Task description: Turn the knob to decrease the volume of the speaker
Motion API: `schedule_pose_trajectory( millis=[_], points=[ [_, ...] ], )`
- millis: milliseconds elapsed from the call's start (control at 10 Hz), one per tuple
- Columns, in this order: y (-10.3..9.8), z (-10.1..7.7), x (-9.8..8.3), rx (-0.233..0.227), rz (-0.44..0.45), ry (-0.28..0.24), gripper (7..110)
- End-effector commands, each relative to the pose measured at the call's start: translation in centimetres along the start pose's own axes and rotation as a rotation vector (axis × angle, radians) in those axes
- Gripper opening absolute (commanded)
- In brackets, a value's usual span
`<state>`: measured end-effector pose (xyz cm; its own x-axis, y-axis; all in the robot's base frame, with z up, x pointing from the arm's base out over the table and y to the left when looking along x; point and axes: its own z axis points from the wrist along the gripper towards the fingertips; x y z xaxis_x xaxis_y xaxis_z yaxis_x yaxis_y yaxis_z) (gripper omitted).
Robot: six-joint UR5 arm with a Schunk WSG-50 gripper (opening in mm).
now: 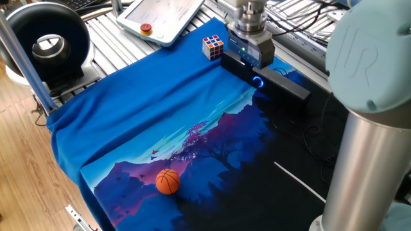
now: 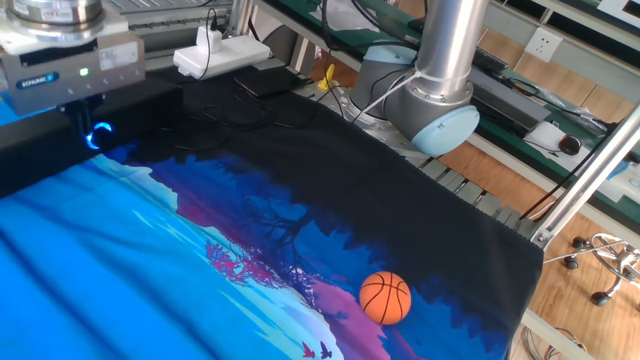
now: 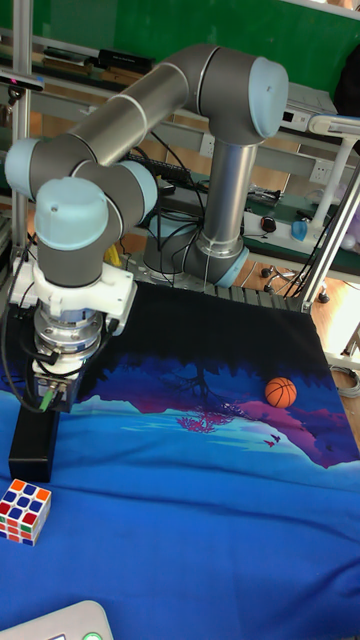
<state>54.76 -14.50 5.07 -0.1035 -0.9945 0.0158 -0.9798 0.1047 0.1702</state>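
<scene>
The speaker is a long black bar lying on the far side of the blue cloth; it also shows as the speaker and the speaker. Its knob is ringed by a blue glow and faces the cloth, and the other fixed view shows the same knob. My gripper hangs over the bar just above and behind the knob. The gripper has short dark fingers in the body's shadow, so their gap does not show. In the tall view the gripper covers the bar's far part and hides the knob.
A colourful puzzle cube stands just left of the speaker's end. An orange ball lies near the cloth's front. A pendant with a red button and a big black ring device sit beyond the cloth. Cables run behind the speaker.
</scene>
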Motion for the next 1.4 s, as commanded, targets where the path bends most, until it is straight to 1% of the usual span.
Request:
schedule_pose_trajectory(
  millis=[0,200,300,400,500,600,700,800,1000,1100,1300],
  points=[
    [2.1,-1.7,0.4,-0.077,0.067,0.013,7],
    [2.6,-1.3,0.3,-0.096,0.092,0.005,7],
    [3.9,-1.1,0.4,-0.144,0.135,0.018,7],
    [4.2,-1.1,0.9,-0.141,0.158,0.046,7],
    [3.8,-0.9,1.2,-0.104,0.164,0.059,22],
    [3.8,-0.7,1.1,-0.087,0.171,0.059,22],
    [4.0,-0.4,1.0,-0.083,0.179,0.060,22],
    [4.1,-0.2,0.8,-0.083,0.186,0.059,7],
    [3.7,0.4,0.3,-0.085,0.182,0.034,7],
    [3.3,0.5,0.6,-0.075,0.176,0.039,7],
    [3.2,0.7,0.2,-0.087,0.168,0.026,7]
  ],
)
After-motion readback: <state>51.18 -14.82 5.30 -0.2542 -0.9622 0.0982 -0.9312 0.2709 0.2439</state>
